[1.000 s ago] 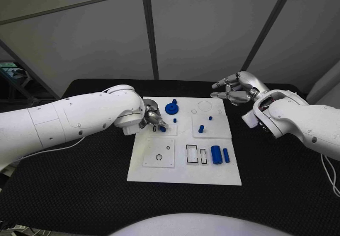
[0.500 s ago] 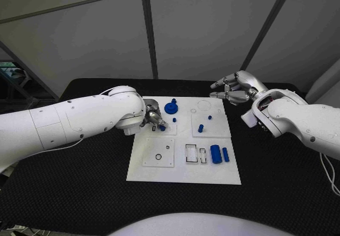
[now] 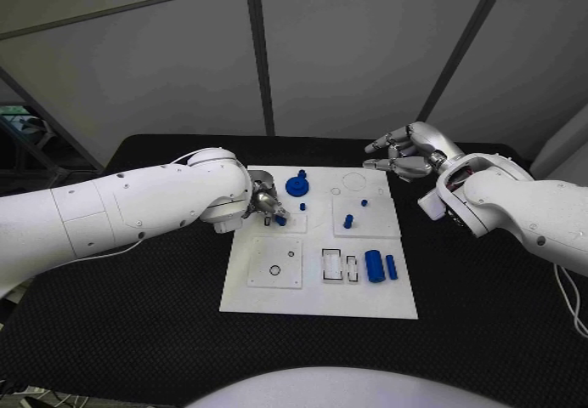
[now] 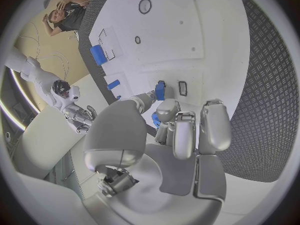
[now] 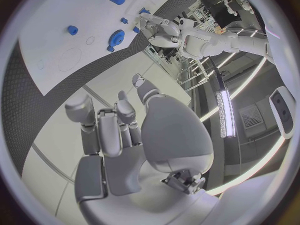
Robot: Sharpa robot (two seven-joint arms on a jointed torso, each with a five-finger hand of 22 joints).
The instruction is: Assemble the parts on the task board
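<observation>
Pinching a blue part (image 3: 280,220) over the task board (image 3: 319,297) — left robot hand (image 3: 263,204); right robot hand (image 3: 404,155) curled, empty.

From my seat, the white rectangular task board (image 3: 319,293) has bare surface along its near edge, and the black textured table (image 3: 135,340) lies open on all sides of it. My left hand (image 3: 262,205) and its bulky white arm (image 3: 135,212) cover the board's far-left part, pinching a small blue peg (image 3: 280,220). A blue gear-shaped part (image 3: 296,184) stands just beside those fingers. Two blue cylinders (image 3: 380,266) crowd the right slots. My right hand (image 3: 404,157) hovers off the far-right corner, fingers curled, nothing under it.
</observation>
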